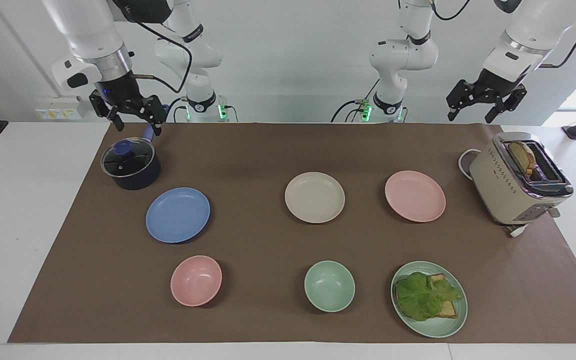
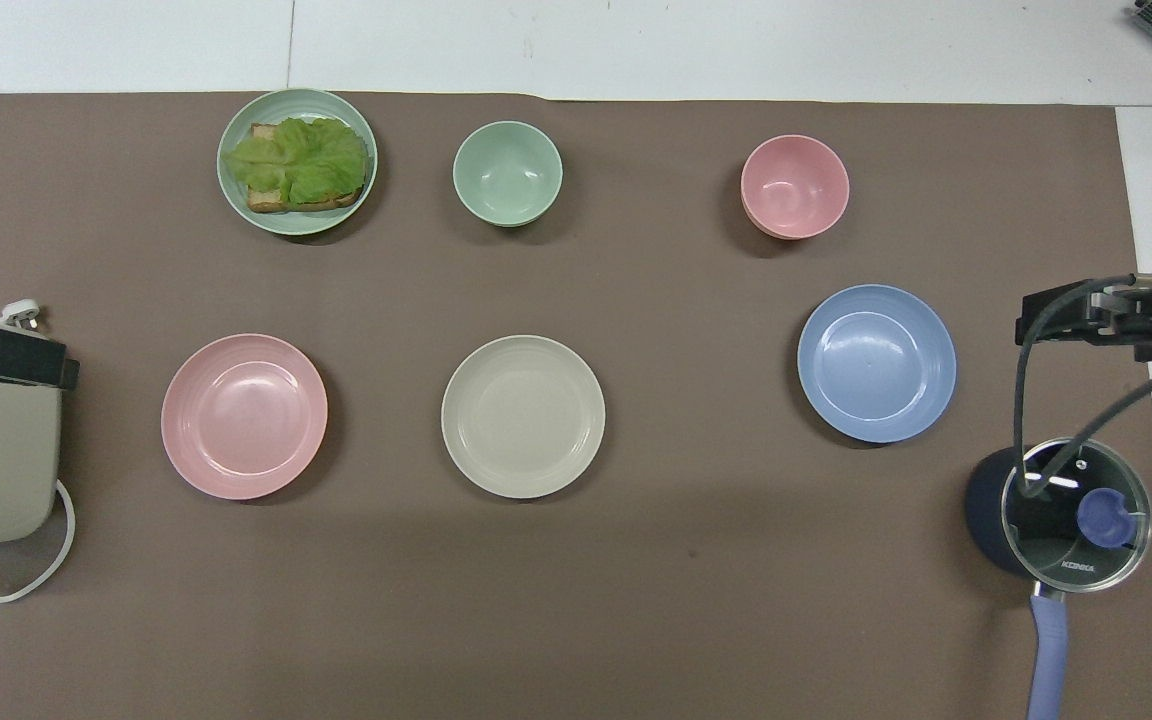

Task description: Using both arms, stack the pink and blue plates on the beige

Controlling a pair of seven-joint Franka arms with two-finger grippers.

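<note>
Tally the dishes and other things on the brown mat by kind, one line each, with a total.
Plates: 4 – pink plate, blue plate, beige plate, green plate with lettuce and toast
Bowls: 2 – pink bowl, green bowl
Pots: 1 – lidded saucepan
Toasters: 1 – toaster holding bread
Total: 8

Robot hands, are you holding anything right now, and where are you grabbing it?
Nothing is held. The left gripper hangs open over the toaster; the right gripper hangs open over the saucepan.
</note>
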